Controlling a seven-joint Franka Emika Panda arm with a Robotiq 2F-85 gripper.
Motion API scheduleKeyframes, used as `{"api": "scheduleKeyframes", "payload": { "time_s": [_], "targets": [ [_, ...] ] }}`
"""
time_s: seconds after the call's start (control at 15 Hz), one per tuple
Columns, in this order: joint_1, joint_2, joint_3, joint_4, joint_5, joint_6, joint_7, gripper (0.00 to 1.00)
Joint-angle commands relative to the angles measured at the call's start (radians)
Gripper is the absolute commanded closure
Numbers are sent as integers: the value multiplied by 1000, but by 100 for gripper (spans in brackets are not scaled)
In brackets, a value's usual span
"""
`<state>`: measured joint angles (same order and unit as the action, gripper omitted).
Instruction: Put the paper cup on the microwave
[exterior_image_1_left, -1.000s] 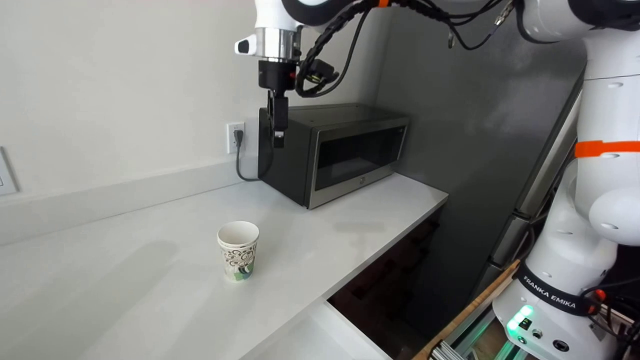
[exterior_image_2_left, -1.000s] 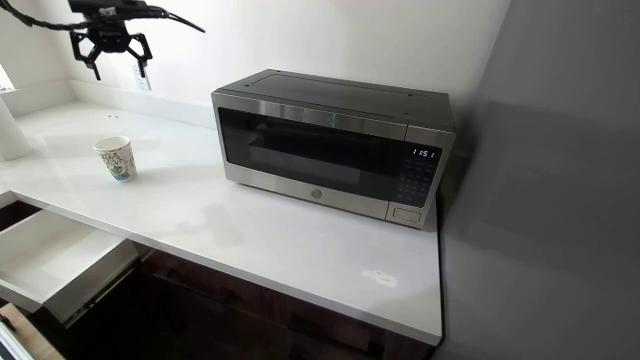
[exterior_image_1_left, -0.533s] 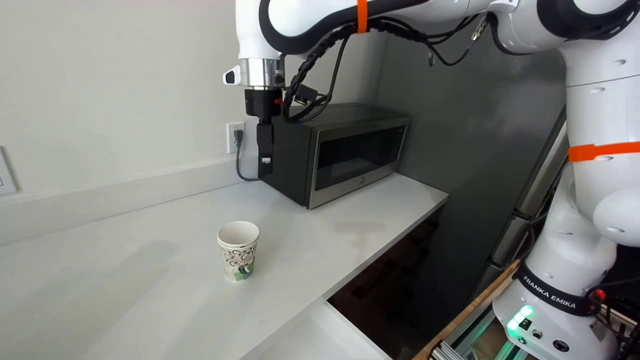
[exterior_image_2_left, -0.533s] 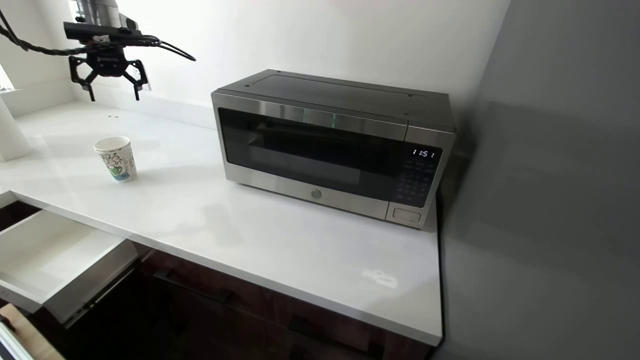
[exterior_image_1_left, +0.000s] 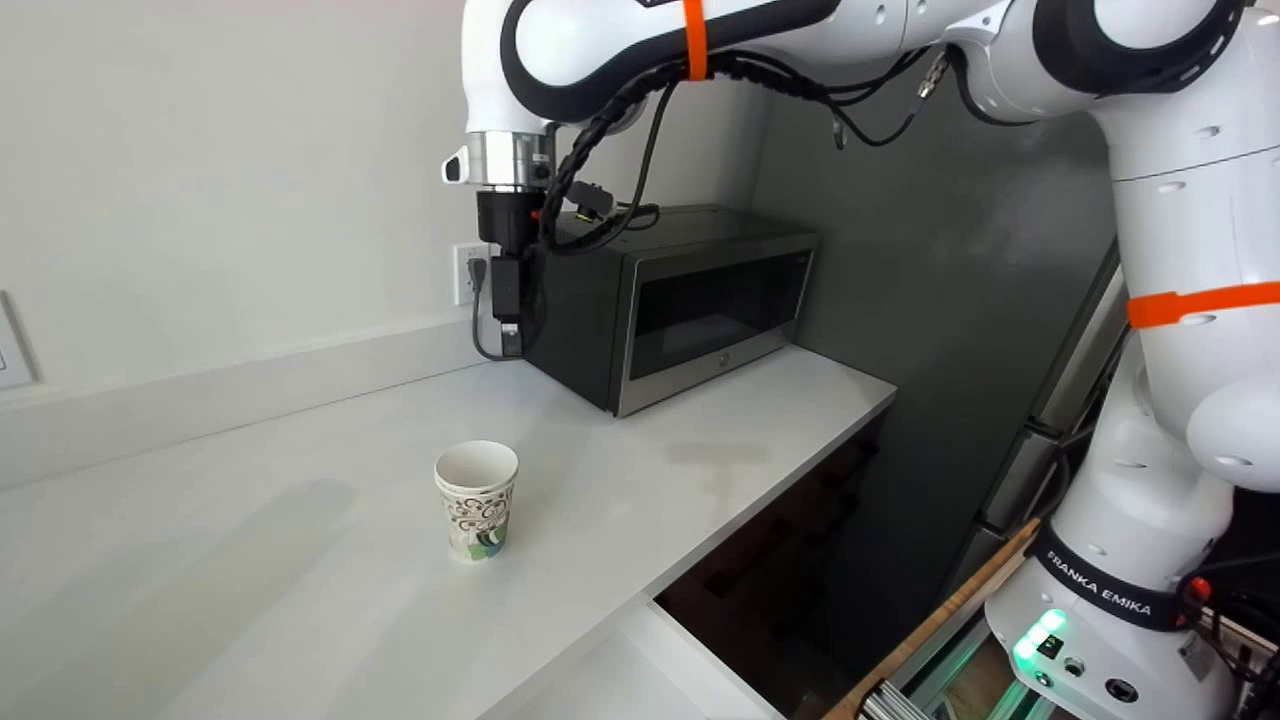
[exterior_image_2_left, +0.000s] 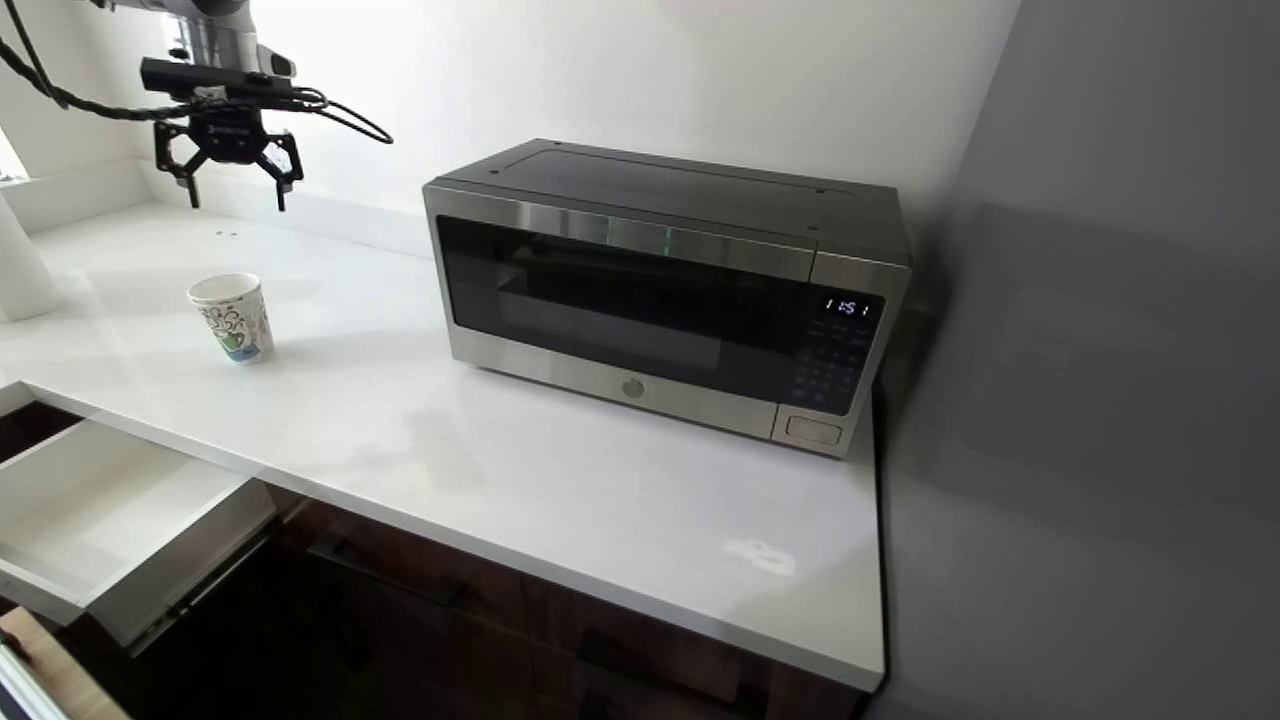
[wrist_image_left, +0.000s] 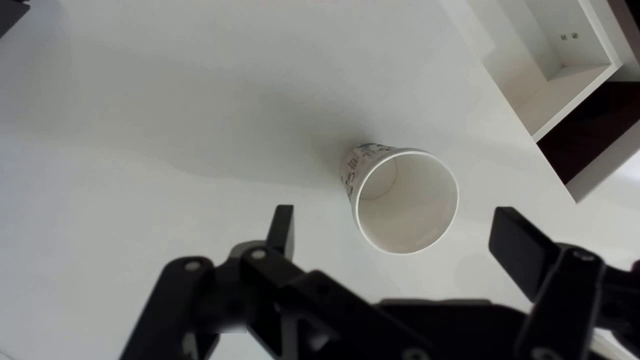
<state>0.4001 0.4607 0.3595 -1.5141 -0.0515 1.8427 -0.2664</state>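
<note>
Over one counter (exterior_image_2_left: 560, 480) with one cup (exterior_image_1_left: 478, 512), one microwave (exterior_image_2_left: 660, 300), two fingers (wrist_image_left: 520, 250) spread

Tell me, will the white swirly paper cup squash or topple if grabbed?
The white tapered paper cup may squash if pinched hard: its rim looks thin. Its base is narrower than its mouth, so a high push might tip it. It's probably light, since its inside looks empty.
</note>
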Motion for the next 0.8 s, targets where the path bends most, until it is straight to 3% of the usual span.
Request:
{"api": "scheduleKeyframes", "payload": {
  "time_s": [0.0, 0.73],
  "targets": [
    [26, 103, -9, 97, 32, -26, 48, 0],
    [44, 185, -14, 75, 6, -5, 7, 0]
  ]
}}
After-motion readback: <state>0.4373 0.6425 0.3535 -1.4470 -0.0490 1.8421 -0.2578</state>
